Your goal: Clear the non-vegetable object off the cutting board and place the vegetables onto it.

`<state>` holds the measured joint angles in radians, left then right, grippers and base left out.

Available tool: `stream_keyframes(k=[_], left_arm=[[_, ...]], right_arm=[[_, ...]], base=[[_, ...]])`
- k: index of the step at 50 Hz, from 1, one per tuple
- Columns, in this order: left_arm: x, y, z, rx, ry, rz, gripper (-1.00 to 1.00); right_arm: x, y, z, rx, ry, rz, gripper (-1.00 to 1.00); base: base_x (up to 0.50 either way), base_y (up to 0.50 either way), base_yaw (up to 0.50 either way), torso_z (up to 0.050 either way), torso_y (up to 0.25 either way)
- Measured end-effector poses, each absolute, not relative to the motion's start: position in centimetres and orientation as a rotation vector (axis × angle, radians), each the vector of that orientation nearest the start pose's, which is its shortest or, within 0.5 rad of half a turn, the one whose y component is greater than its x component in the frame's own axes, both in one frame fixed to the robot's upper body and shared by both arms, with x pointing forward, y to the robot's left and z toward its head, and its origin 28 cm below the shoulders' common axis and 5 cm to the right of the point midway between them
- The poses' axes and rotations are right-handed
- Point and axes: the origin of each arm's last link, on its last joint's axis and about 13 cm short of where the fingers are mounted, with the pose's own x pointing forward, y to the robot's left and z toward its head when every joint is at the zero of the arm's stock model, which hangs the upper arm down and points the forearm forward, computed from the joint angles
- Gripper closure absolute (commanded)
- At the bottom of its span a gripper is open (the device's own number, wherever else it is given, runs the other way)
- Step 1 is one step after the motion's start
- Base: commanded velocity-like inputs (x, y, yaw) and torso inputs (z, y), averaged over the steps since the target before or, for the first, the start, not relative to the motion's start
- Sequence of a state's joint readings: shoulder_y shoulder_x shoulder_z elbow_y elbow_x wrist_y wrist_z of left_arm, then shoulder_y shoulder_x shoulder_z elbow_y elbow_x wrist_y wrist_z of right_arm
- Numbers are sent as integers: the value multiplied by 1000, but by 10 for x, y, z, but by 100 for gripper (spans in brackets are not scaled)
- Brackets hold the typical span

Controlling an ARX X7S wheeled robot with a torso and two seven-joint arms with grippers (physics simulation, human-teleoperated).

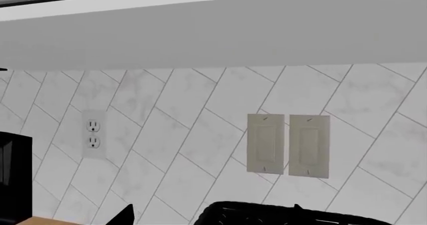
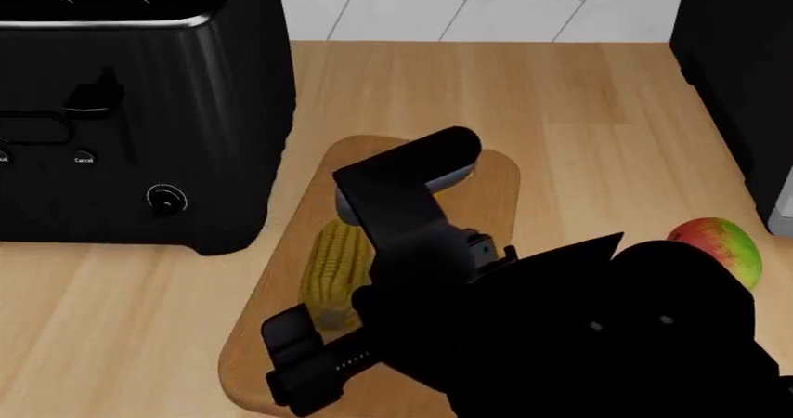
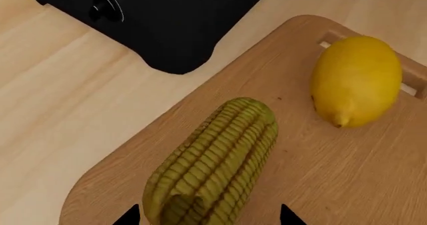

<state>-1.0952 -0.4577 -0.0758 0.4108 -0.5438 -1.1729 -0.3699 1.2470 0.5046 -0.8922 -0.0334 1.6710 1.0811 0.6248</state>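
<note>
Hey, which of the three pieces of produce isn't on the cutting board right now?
The red-green fruit. It sits on the countertop off the cutting board, while the corn cob and the yellow lemon-shaped item both lie on it.

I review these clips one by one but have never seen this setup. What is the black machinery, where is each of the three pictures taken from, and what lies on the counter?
These are simulator renders of a two-armed robot. The head view looks down over a black arm that hides much of the cutting board. On the board lie a corn cob and a yellow lemon-shaped item. A red-green fruit sits on the wooden counter, off the board. A black toaster stands beside it. The right wrist view looks closely at the corn; nothing is held, as far as the views show. The left wrist view shows only tiled wall, an outlet and switches.
</note>
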Motion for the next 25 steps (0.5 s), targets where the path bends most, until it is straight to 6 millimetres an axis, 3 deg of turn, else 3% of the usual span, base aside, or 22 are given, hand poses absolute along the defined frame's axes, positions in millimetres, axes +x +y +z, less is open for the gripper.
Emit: stream_keyframes(k=[25], left_arm=[[275,290,330,28,-337,247,-100]], right_arm=[[259,-67,279,-273,470,571,-100]], base=[[0,0,0,0,0]])
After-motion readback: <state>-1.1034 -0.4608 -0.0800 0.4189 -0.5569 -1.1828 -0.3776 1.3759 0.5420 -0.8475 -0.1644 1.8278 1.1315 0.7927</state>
